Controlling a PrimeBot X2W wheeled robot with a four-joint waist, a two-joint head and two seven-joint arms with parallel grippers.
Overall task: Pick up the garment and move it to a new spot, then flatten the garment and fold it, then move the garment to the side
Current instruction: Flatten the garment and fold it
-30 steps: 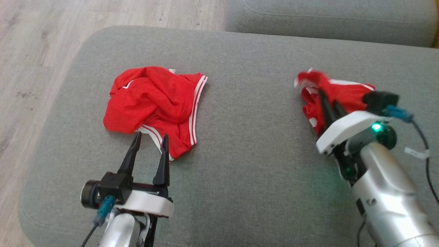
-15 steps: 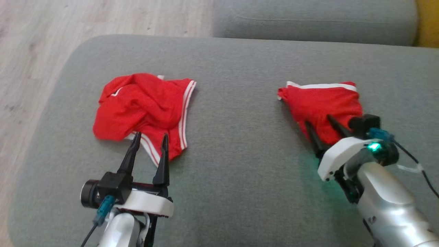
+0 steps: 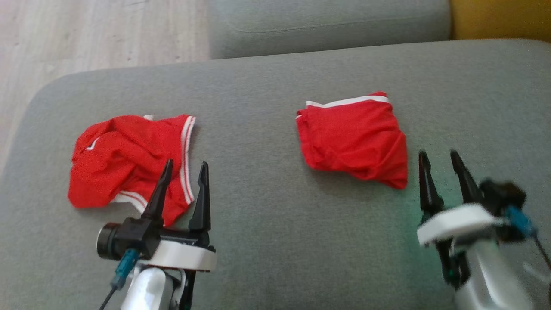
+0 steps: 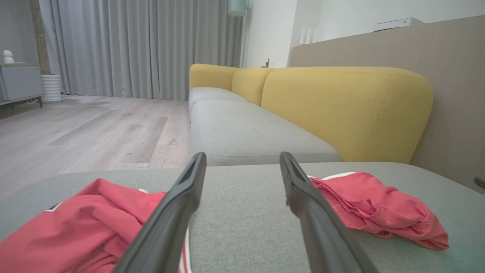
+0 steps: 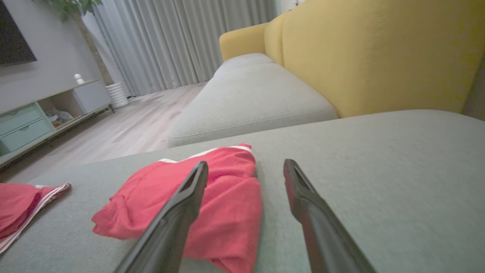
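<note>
A folded red garment (image 3: 353, 137) with a white stripe along its far edge lies flat on the grey sofa seat (image 3: 275, 241). It also appears as the folded garment (image 5: 235, 204) in the right wrist view and as the folded garment (image 4: 379, 208) in the left wrist view. My right gripper (image 3: 439, 153) stands open just to the right of it, apart from the cloth, with nothing between its fingers; the right wrist view shows its left finger in front of the cloth. My left gripper (image 3: 186, 163) is open and empty, only its left fingertip over a crumpled red garment (image 3: 125, 159).
The crumpled red garment (image 4: 87, 223) with white stripes lies at the seat's left end. A second grey seat cushion (image 3: 327, 21) lies beyond, with a yellow backrest (image 4: 341, 106) to the right. Wooden floor (image 3: 86, 34) borders the seat's left edge.
My right gripper opened and let go of the folded garment, which now lies flat, then drew back toward me. The head camera shifted, so the whole scene slid left. The left arm moved a little.
</note>
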